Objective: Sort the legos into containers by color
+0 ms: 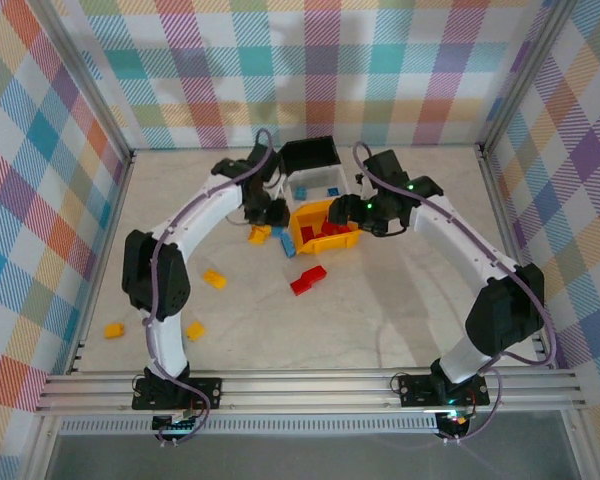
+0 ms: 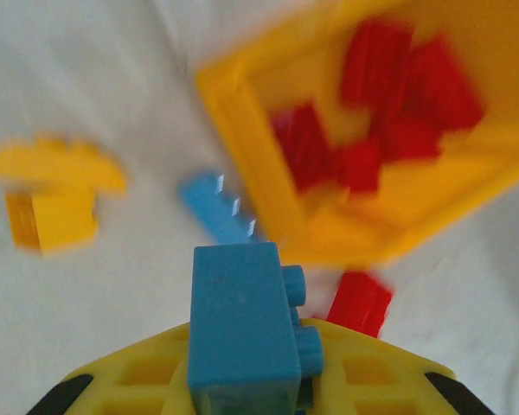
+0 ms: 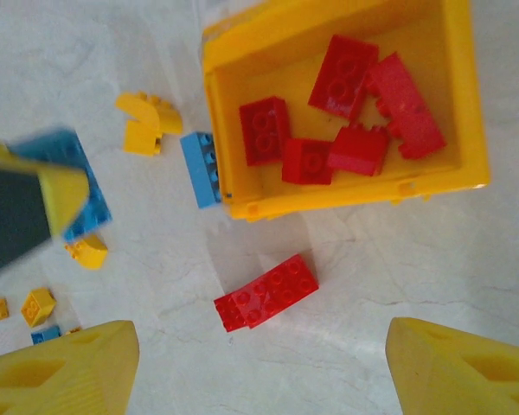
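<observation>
Left wrist view: what does the left gripper [image 2: 246, 380] hold?
A blue brick [image 2: 242, 328], pinched between its yellow fingers [image 2: 130, 372], just beside the yellow bin [image 2: 242, 138].
And the right gripper [image 3: 259, 367]?
Spread wide and empty, hanging above the table [image 3: 415, 259] just beside the bin.
What lies in the bin?
Red bricks [image 3: 343, 76]. Another blue piece [image 3: 201, 169] lies against its outer wall; a red block [image 3: 266, 292] lies near it.
</observation>
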`<state>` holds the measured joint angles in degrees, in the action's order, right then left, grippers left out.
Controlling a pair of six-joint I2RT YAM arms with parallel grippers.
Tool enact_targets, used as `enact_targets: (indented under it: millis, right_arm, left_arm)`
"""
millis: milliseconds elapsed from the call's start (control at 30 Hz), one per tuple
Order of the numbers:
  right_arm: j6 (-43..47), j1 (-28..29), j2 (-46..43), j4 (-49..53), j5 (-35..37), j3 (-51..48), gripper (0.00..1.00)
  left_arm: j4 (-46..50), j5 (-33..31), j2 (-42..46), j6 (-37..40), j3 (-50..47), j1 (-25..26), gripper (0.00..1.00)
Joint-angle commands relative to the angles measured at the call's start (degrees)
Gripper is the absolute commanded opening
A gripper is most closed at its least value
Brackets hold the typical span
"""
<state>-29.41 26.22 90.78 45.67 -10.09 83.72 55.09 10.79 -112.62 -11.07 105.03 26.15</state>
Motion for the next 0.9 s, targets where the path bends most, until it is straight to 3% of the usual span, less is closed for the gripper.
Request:
enact_targets:
  millis: [0,200,400,633,767,867]
  right_arm:
    - [2.8,-0.7,-1.3,2.9,-0.7,2.4,0.76]
    - [3.8,-1.5,-0.7,3.1,-1.9,2.5,0.76]
    - [4.8,-1.8,-0.5,3.3,-2.1,2.1,0.76]
    - [5.0,-1.8,0.1,3.2,-2.9,2.4,0.76]
    - [4.2,-1.8,0.8,2.5,-4.4,2.6,0.76]
    - [3.5,-1.7,0.7,2.0,-4.8,2.1,0.76]
  left_arm:
    - [-3.9,1.6,-6.6,-7.5,8.6,-0.8,0.22]
    - [-9.7,0.8,-18.4,-15.1,21.3,-0.8,0.22]
    - [-10.9,-0.9,-25.7,-16.3,28.9,0.4,0.23]
    - [-8.6,0.1,-27.7,-15.5,32.2,1.1,0.4]
    - [-7.2,-0.4,-25.1,-13.6,31.8,1.3,0.55]
    - [-5.5,-1.8,-20.9,-11.2,29.0,1.3,0.58]
